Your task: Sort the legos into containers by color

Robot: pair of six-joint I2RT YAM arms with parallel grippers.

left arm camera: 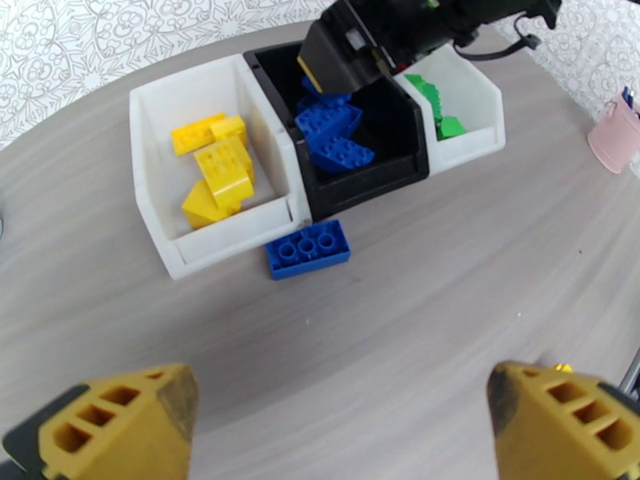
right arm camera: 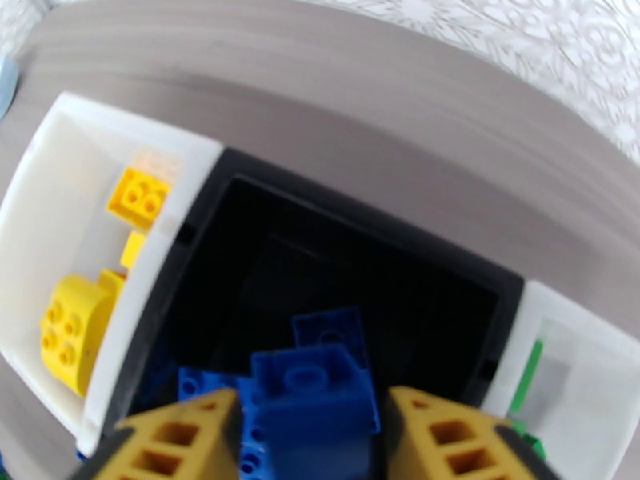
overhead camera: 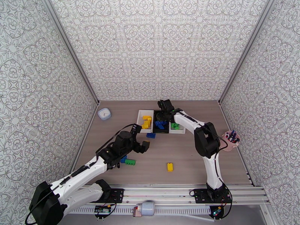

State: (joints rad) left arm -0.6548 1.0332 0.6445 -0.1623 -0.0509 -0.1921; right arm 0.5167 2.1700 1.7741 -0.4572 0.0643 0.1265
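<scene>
The right gripper (right arm camera: 312,430) hangs over the black bin (right arm camera: 360,216) at 12 o'clock on the tabletop (overhead camera: 187,154). A blue brick (right arm camera: 316,394) sits between its jaws, but I cannot tell whether they pinch it. The left gripper (left arm camera: 344,426) has its jaws wide apart and empty. A loose blue brick (left arm camera: 308,248) lies at the bin's 7 o'clock.

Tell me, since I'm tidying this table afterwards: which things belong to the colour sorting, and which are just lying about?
Job: left white bin, black bin, right white bin, loose blue brick, green brick, yellow brick.
Lying about: white round dish, pink cup of pens.
</scene>
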